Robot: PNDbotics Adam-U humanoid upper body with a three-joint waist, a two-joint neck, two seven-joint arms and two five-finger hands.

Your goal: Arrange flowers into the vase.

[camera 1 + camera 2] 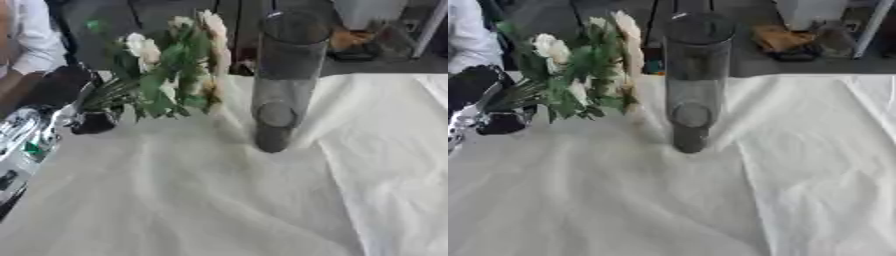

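A tall clear glass vase (285,75) stands upright on the white cloth near the middle of the table, with nothing showing inside it. To its left a bunch of cream and pale pink flowers (175,60) with green leaves is held tilted, blooms pointing up and toward the vase's rim, apart from the glass. The stems run down-left into my left hand (93,120), which is dark and curled round their lower ends just above the table. My silver left forearm (24,134) comes in from the lower left edge. My right hand shows in neither view.
A wrinkled white cloth (219,200) covers the table. A person in a white top (31,40) is at the far left edge. Beyond the far edge lie an orange-brown thing (776,37) and a white box (811,11) on a dark floor.
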